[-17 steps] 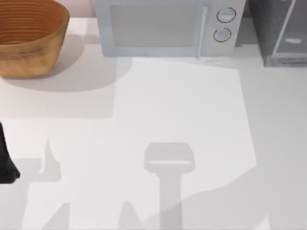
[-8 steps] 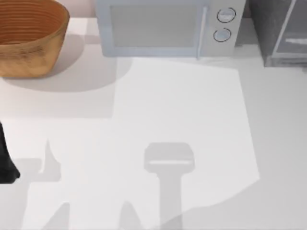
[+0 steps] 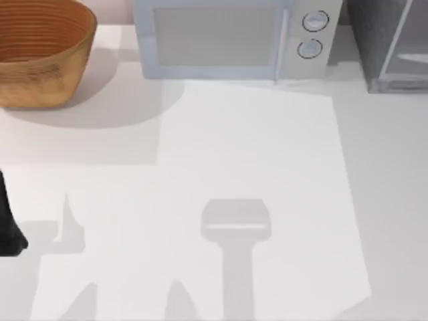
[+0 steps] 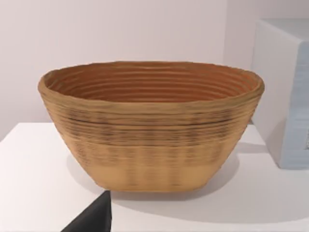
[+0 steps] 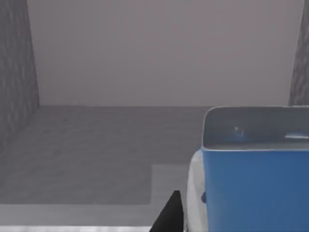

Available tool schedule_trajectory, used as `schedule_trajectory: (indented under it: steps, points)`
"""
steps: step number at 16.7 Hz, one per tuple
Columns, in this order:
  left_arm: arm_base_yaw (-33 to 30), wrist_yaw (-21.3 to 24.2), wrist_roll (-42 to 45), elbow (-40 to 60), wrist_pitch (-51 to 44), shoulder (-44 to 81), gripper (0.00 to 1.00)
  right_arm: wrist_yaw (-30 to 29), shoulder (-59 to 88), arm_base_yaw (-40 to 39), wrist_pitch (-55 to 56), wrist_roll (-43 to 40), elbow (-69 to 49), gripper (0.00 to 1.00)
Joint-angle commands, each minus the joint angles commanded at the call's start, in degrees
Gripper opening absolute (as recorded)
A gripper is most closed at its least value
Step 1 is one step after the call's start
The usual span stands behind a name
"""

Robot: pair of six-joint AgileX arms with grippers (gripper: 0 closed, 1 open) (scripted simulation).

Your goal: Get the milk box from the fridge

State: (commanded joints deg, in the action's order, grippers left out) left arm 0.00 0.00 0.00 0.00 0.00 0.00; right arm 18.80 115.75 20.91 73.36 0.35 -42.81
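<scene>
Right wrist view looks into the fridge interior: dark speckled walls either side, grey floor, pale back wall. Closest in that view, the milk box shows in front of the fridge floor, blue face with a paler top edge and a whitish side, very near the camera. A dark tip of the right gripper shows just beside the carton's whitish side; whether it touches cannot be told, and whether the right fingers stand apart or together cannot be told either. Judged step: the reach into the fridge, gripper at the carton, grasp or not left open. Next move likely calls for making sure of a hold on the carton, then drawing it straight back out without clipping the side walls or the door frame. From above, the fridge sits at the table's far right corner, dark grey with a pale glassy door panel. The microwave stands just left of it, the wicker basket at far left. Left arm is parked at the table's left edge; its wrist camera faces the basket, finger state cannot be told.
</scene>
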Motion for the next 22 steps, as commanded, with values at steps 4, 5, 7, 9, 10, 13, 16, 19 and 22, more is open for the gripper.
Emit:
schedule_trajectory:
  steps: [4, 5, 7, 9, 10, 13, 16, 19, 22]
  points:
    - [0.0, 0.0, 0.0, 0.0, 0.0, 0.0, 1.00, -0.1, 0.3, -0.3, -0.2, 0.1, -0.2, 0.00]
    - [0.0, 0.0, 0.0, 0.0, 0.0, 0.0, 1.00, -0.1, -0.1, -0.5, -0.5, 0.1, 0.0, 0.00]
    - [0.0, 0.0, 0.0, 0.0, 0.0, 0.0, 1.00, -0.6, -2.7, -1.1, -2.3, 0.0, 0.9, 0.00]
    - [0.0, 0.0, 0.0, 0.0, 0.0, 0.0, 1.00, -1.4, -7.5, -2.1, -5.4, 0.0, 2.7, 0.00]
    - [0.0, 0.0, 0.0, 0.0, 0.0, 0.0, 1.00, -2.0, -10.8, -2.7, -7.5, 0.0, 3.8, 0.00]
    - [0.0, 0.0, 0.0, 0.0, 0.0, 0.0, 1.00, -4.1, -24.0, -5.0, -15.6, -0.1, 8.6, 0.00]
    - [0.0, 0.0, 0.0, 0.0, 0.0, 0.0, 1.00, -6.7, -41.6, -7.8, -26.0, 0.0, 14.9, 0.00]
    - [0.0, 0.0, 0.0, 0.0, 0.0, 0.0, 1.00, -9.5, -61.6, -10.8, -37.9, 0.2, 22.2, 0.00]
    - [0.0, 0.0, 0.0, 0.0, 0.0, 0.0, 1.00, -12.4, -81.3, -14.0, -49.9, 0.2, 29.5, 0.00]
